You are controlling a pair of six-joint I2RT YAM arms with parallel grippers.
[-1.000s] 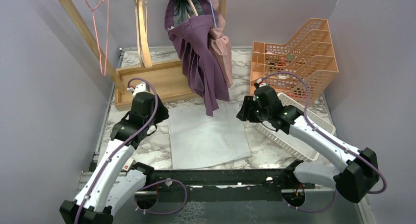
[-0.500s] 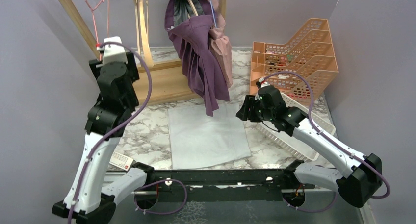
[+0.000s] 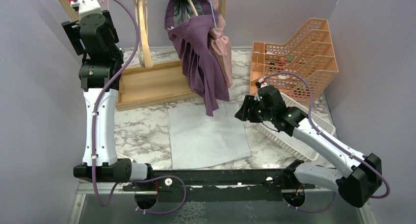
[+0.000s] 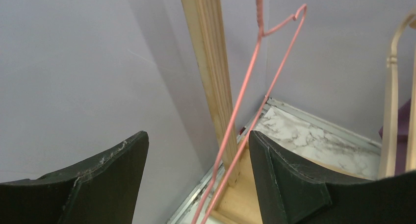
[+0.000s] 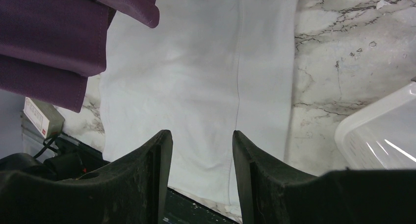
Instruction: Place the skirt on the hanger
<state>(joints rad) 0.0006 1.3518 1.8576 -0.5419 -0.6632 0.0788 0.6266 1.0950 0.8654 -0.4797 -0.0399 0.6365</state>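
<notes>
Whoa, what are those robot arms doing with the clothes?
They are working on getting a skirt onto a hanger. The left fingers are open, up at the wooden rack, with the pink wire hanger between them but not gripped. The right fingers are open too, hovering over the white skirt, which lies flat on the table. Nothing is held.

You have plain lilac-grey walls (image 3: 29, 111) at nine, twelve and three o'clock, a marble-patterned tabletop (image 3: 142, 131) between them, and a wooden rack (image 3: 152, 84) standing at eleven o'clock.
</notes>
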